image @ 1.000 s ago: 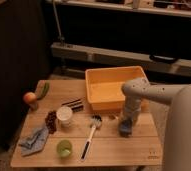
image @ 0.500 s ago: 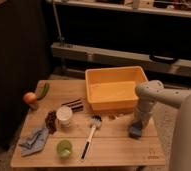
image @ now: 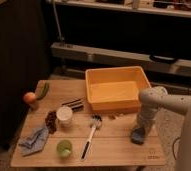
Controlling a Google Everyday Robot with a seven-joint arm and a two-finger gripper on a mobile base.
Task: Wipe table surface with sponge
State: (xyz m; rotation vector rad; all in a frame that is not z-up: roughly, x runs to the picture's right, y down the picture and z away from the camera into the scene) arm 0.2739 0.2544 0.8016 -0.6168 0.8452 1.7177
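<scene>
Wooden surface [image: 114, 146], low light. Arm reaches in from the right edge and bends down. Tool [image: 139, 129] sits on the right side of the surface, just in front of the orange bin [image: 116, 89]. Sponge [image: 136, 137], bluish-grey, lies directly under the tool, touching it and flat on the wood (whether the tool clamps it or only presses on it, cannot tell). Dish brush [image: 90, 135] lies mid-surface, bristles toward the bin. White cup [image: 64, 115] and green cup [image: 64, 148] stand left of the brush. Blue cloth [image: 34, 140] is crumpled at the front left. Round fruit [image: 29, 98] sits at the far left edge.
</scene>
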